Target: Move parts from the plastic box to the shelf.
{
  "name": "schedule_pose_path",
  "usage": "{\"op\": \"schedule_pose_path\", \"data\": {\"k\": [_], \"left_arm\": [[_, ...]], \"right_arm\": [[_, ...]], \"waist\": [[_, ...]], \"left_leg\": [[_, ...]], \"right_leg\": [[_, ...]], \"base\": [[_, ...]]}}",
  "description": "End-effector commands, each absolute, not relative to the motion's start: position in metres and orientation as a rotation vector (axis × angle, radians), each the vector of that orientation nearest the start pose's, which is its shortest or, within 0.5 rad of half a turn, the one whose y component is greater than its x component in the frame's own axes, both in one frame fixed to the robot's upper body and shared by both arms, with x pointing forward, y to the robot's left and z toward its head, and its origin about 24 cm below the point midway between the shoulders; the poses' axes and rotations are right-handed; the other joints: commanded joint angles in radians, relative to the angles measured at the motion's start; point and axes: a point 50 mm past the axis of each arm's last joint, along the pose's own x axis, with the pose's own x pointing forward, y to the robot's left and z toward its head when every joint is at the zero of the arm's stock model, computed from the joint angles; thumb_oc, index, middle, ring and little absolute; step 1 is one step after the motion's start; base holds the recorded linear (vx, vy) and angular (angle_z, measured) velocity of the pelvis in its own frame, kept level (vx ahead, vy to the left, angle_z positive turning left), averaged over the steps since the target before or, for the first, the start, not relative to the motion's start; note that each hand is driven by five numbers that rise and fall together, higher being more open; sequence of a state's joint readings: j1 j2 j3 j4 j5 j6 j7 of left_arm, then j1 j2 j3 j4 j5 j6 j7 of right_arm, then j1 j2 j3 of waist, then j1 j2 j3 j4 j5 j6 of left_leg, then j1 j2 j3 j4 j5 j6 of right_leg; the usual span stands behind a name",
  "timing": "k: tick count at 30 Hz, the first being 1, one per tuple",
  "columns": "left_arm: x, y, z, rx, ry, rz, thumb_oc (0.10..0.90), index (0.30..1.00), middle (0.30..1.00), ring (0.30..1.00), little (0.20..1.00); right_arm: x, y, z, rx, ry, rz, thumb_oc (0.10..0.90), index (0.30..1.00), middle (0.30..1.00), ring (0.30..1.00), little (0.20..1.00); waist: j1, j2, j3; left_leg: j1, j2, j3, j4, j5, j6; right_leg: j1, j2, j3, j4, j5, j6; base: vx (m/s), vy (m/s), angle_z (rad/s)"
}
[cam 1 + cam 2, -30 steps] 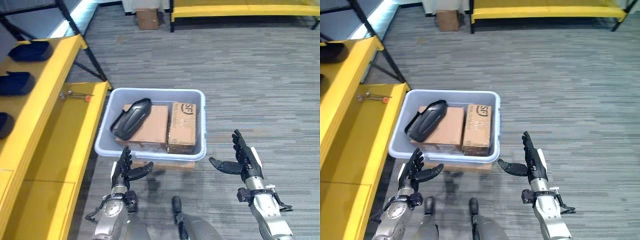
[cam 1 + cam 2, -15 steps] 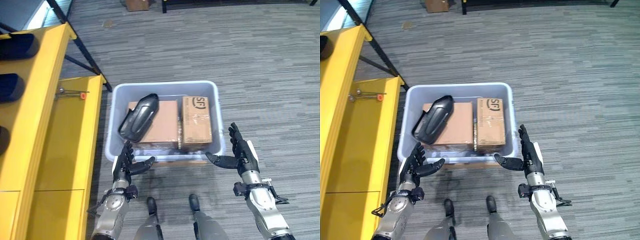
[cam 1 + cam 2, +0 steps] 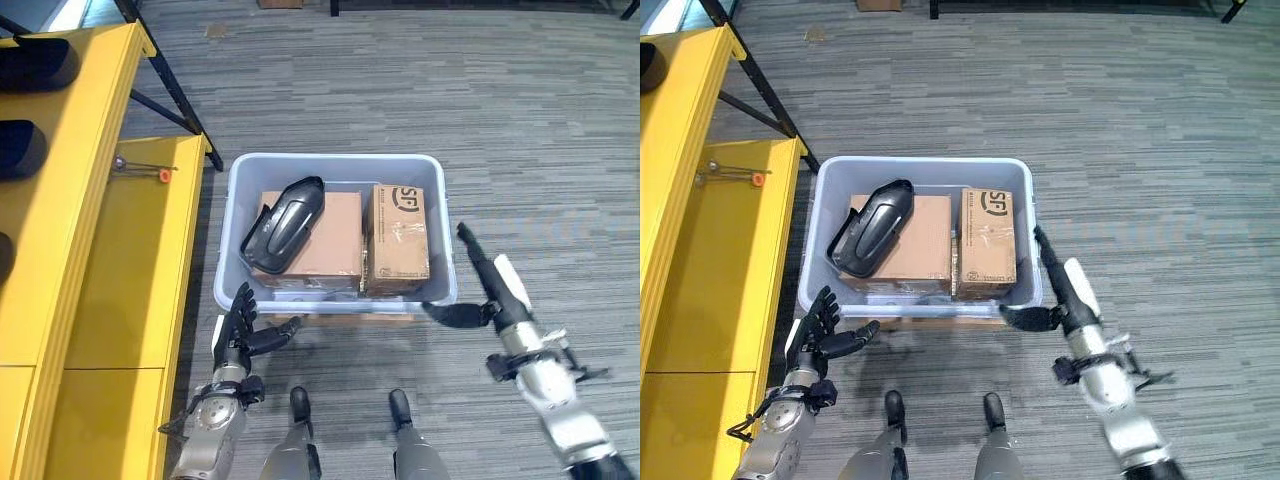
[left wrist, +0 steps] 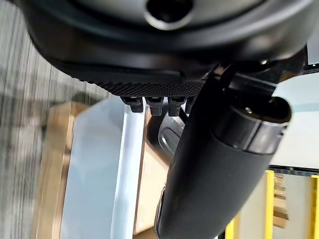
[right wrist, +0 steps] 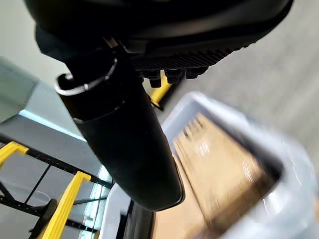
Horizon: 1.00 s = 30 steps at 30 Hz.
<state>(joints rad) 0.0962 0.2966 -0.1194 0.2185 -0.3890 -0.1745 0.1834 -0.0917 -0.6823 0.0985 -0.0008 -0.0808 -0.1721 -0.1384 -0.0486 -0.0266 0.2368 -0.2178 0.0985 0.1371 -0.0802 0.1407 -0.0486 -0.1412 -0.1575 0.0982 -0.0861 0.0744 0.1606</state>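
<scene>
A pale grey plastic box (image 3: 236,175) stands on the floor on a flat piece of cardboard (image 3: 335,321). Inside it a black moulded part (image 3: 284,224) lies on a wide cardboard carton (image 3: 328,240), with a narrower taped carton (image 3: 397,238) beside it. My left hand (image 3: 240,332) is open just off the box's near left corner, fingers straight and pointing at it. At the box's near right corner my right hand (image 3: 490,285) is open, its thumb reaching toward the box wall. The yellow shelf (image 3: 120,260) runs along the left.
Dark parts (image 3: 22,150) lie on the shelf's upper level. A small tool with an orange tip (image 3: 150,171) rests on the lower level beside the box. Black shelf struts (image 3: 165,85) slant down behind the box. Grey striped floor stretches to the right and beyond.
The camera has shifted, so the box sits a little higher and closer. My right hand has risen and turned beside the box's right corner. My left hand has risen slightly.
</scene>
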Motion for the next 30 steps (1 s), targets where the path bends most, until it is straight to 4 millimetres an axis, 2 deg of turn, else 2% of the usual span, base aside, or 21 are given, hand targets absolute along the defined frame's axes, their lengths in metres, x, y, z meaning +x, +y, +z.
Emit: {"op": "schedule_pose_path", "data": {"k": [1, 3, 4, 5, 9, 12, 13, 14, 20, 24, 26, 30], "left_arm": [[0.235, 0.222, 0.033, -0.049, -0.050, 0.148, 0.900, 1.000, 1.000, 1.000, 1.000], [0.233, 0.222, 0.033, -0.045, -0.046, 0.132, 0.900, 1.000, 1.000, 1.000, 1.000], [0.230, 0.222, 0.032, -0.048, -0.039, 0.121, 0.900, 1.000, 1.000, 1.000, 1.000], [0.230, 0.222, 0.032, -0.050, -0.040, 0.123, 0.900, 1.000, 1.000, 1.000, 1.000], [0.227, 0.222, 0.033, -0.057, -0.039, 0.106, 0.900, 1.000, 1.000, 1.000, 1.000], [0.226, 0.222, 0.032, -0.060, -0.033, 0.111, 0.900, 1.000, 1.000, 1.000, 1.000], [0.227, 0.222, 0.031, -0.050, -0.024, 0.108, 0.900, 1.000, 1.000, 1.000, 1.000], [0.227, 0.222, 0.031, -0.054, -0.026, 0.111, 0.900, 1.000, 1.000, 1.000, 1.000], [0.229, 0.224, 0.036, -0.047, -0.044, 0.108, 0.900, 1.000, 1.000, 1.000, 1.000], [0.232, 0.222, 0.041, -0.044, -0.066, 0.104, 0.900, 1.000, 1.000, 1.000, 1.000], [0.235, 0.222, 0.046, -0.037, -0.082, 0.105, 0.900, 1.000, 1.000, 1.000, 1.000], [0.237, 0.222, 0.050, -0.038, -0.103, 0.121, 0.900, 1.000, 1.000, 1.000, 1.000]], "right_arm": [[0.278, -0.215, 0.179, -0.871, -0.619, 0.052, 0.900, 1.000, 1.000, 1.000, 1.000], [0.285, -0.213, 0.198, -0.957, -0.665, 0.076, 0.900, 1.000, 1.000, 1.000, 1.000], [0.295, -0.215, 0.215, -1.055, -0.680, 0.084, 0.900, 1.000, 1.000, 1.000, 1.000], [0.296, -0.215, 0.215, -1.055, -0.682, 0.086, 0.900, 1.000, 1.000, 1.000, 1.000], [0.313, -0.226, 0.254, -1.244, -0.676, 0.061, 0.900, 1.000, 1.000, 1.000, 1.000], [0.317, -0.226, 0.266, -1.299, -0.679, 0.058, 0.900, 1.000, 1.000, 1.000, 1.000], [0.320, -0.227, 0.277, -1.347, -0.679, 0.051, 0.900, 1.000, 1.000, 1.000, 1.000], [0.321, -0.225, 0.278, -1.350, -0.683, 0.054, 0.900, 1.000, 1.000, 1.000, 1.000], [0.334, -0.215, 0.309, -1.566, -0.687, 0.055, 0.900, 1.000, 1.000, 1.000, 1.000], [0.338, -0.210, 0.321, -1.643, -0.692, 0.038, 0.900, 1.000, 1.000, 1.000, 1.000], [0.340, -0.211, 0.330, -1.708, -0.690, 0.006, 0.900, 1.000, 1.000, 1.000, 1.000], [0.342, -0.211, 0.339, -1.746, -0.691, -0.025, 0.900, 1.000, 1.000, 1.000, 1.000]], "waist": [[0.044, -0.040, -0.086], [0.061, -0.048, -0.077], [0.078, -0.057, -0.066], [0.076, -0.055, -0.065], [0.114, -0.072, -0.026], [0.120, -0.073, -0.010], [0.136, -0.077, 0.007], [0.131, -0.074, 0.008], [0.176, -0.075, 0.090], [0.181, -0.072, 0.125], [0.192, -0.079, 0.159], [0.193, -0.081, 0.190]], "left_leg": [[-0.034, 0.079, -0.013, 0.072, -0.047, -0.057], [-0.045, 0.082, -0.023, 0.076, -0.043, -0.060], [-0.056, 0.082, -0.032, 0.077, -0.036, -0.063], [-0.057, 0.082, -0.032, 0.078, -0.036, -0.063], [-0.085, 0.087, -0.053, 0.071, -0.016, -0.073], [-0.091, 0.086, -0.059, 0.067, -0.010, -0.075], [-0.102, 0.085, -0.066, 0.068, -0.006, -0.078], [-0.103, 0.085, -0.067, 0.069, -0.006, -0.078], [-0.177, 0.078, -0.100, 0.120, -0.010, -0.082], [-0.220, 0.076, -0.112, 0.149, -0.014, -0.083], [-0.259, 0.074, -0.124, 0.182, -0.025, -0.080], [-0.301, 0.074, -0.132, 0.221, -0.042, -0.077]], "right_leg": [[0.047, -0.080, -0.037, 0.020, -0.045, 0.047], [0.047, -0.077, -0.047, 0.020, -0.047, 0.043], [0.047, -0.073, -0.059, 0.019, -0.048, 0.039], [0.047, -0.073, -0.059, 0.020, -0.048, 0.039], [0.037, -0.066, -0.089, 0.025, -0.052, 0.034], [0.038, -0.064, -0.097, 0.025, -0.053, 0.032], [0.036, -0.062, -0.106, 0.031, -0.058, 0.030], [0.036, -0.061, -0.107, 0.032, -0.059, 0.030], [0.000, -0.057, -0.138, 0.077, -0.080, 0.020], [-0.027, -0.055, -0.145, 0.096, -0.082, 0.017], [-0.049, -0.052, -0.148, 0.108, -0.084, 0.013], [-0.075, -0.050, -0.148, 0.126, -0.088, 0.011]], "base": [[0.00, -0.045, 0.13], [-0.01, -0.060, 0.20], [-0.01, -0.058, 0.23], [-0.01, -0.056, 0.25], [-0.01, -0.059, 0.17], [0.01, -0.037, 0.20], [0.00, -0.029, 0.15], [0.00, -0.044, 0.13], [-0.03, -0.049, 0.08], [-0.03, -0.021, 0.20], [-0.04, -0.030, 0.05], [-0.03, -0.006, 0.04]]}}
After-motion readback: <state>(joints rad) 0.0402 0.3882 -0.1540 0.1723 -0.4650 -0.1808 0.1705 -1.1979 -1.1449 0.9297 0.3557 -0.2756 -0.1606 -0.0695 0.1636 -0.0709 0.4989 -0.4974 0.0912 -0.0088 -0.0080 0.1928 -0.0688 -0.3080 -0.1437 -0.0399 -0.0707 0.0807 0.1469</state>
